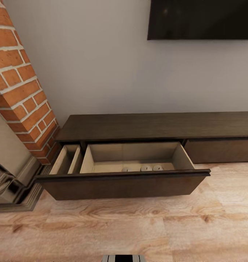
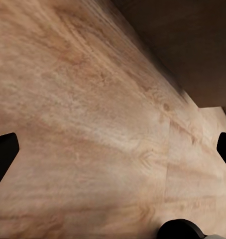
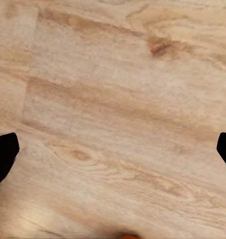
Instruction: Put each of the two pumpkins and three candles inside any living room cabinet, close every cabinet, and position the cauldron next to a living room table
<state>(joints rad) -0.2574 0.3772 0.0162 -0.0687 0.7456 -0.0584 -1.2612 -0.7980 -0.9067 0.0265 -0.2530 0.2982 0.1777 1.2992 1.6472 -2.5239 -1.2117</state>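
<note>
Pale wooden floor (image 1: 138, 225) fronts the long dark brown cabinet (image 1: 156, 125), its beige drawer (image 1: 134, 156) open, three candles (image 1: 145, 168) inside. Both end effectors spread, empty. Risk: leaving it open.

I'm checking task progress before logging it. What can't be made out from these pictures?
- Head view: three small pale round candles in the open dark brown cabinet drawer; its front panel hides their lower parts.
- Right wrist view: an orange sliver, cut off by the edge, unidentifiable.
- Wrist views: the fingers are cropped.
</note>
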